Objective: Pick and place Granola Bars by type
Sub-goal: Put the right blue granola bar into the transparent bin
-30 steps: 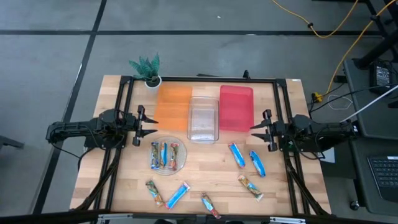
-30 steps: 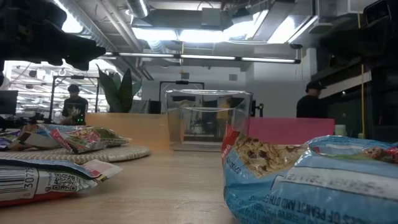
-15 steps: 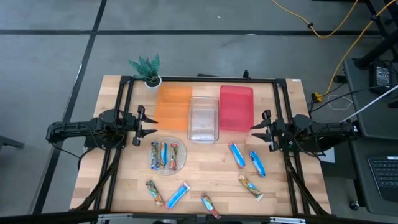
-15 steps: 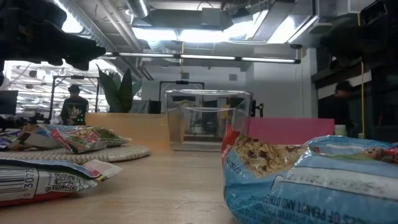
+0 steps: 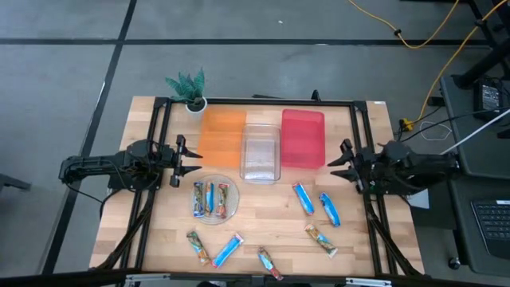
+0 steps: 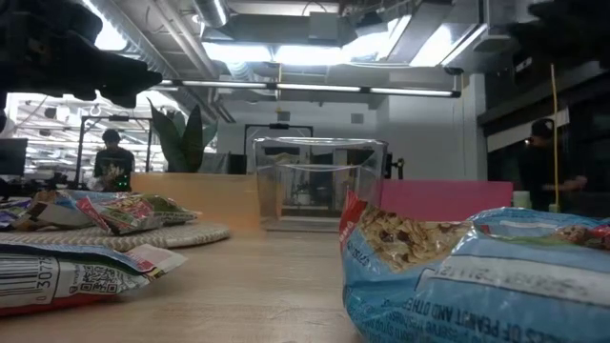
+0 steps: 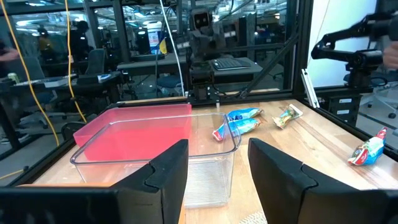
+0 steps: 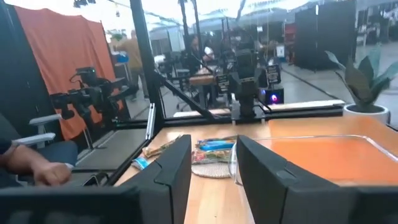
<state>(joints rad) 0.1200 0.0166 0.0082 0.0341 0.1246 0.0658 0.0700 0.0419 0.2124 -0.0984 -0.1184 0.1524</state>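
The right hand [image 5: 347, 162] is hovering empty, fingers parted, nearest two blue granola bars [image 5: 303, 198] lying below it, long axes slanting; the left hand [image 5: 185, 159] is waiting parted above the plate [image 5: 231, 209]

Two dark, jointed arms of matte black segments, one mounted at each side of the table. Left black two-finger gripper [image 5: 180, 160] and right black two-finger gripper [image 5: 343, 163] of matching build. Broad, flat-faced, angular black fingers [image 7: 168, 174] with bevelled edges. Black tubular frame rails alongside each arm base.
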